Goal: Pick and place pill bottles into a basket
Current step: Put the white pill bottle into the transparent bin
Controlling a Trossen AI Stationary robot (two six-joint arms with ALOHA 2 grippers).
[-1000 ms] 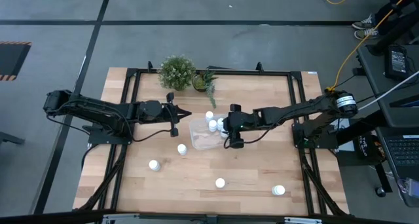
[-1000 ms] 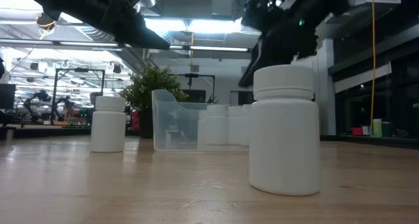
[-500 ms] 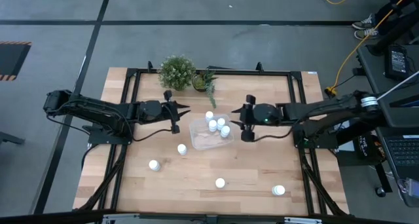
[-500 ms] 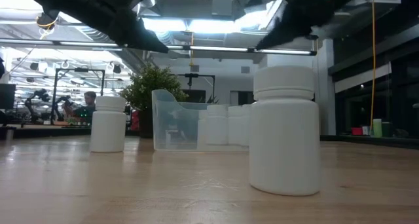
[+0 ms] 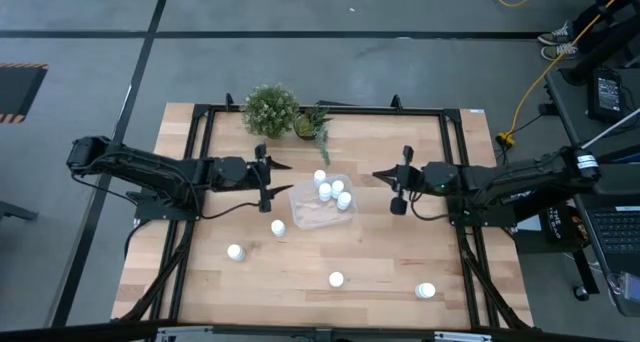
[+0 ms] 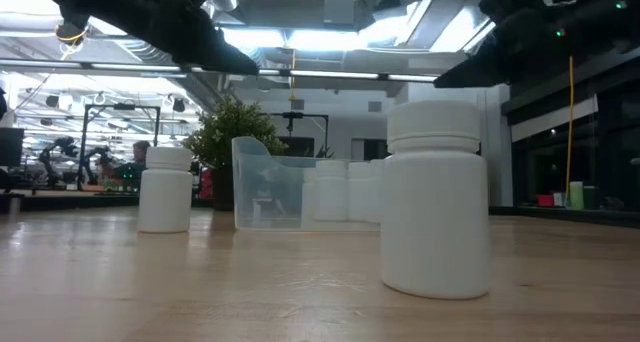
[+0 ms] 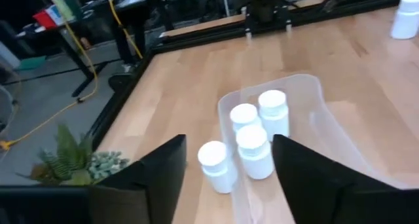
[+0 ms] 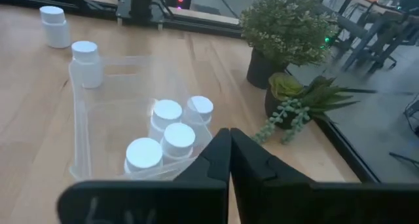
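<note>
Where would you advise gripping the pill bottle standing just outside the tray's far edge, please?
Grip that pill bottle across its round body just below the cap, coming straight down from above. It stands upright against the clear tray, so set the jaws parallel to the tray's wall, probably with the nearer left gripper.

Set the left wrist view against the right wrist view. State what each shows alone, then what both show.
Only the left wrist view shows a lone pill bottle far across the table. Only the right wrist view shows a bushy potted plant, a near bottle just beyond the basket and a far bottle past it. Both show the clear basket, the clustered bottles at it, and the succulent.
</note>
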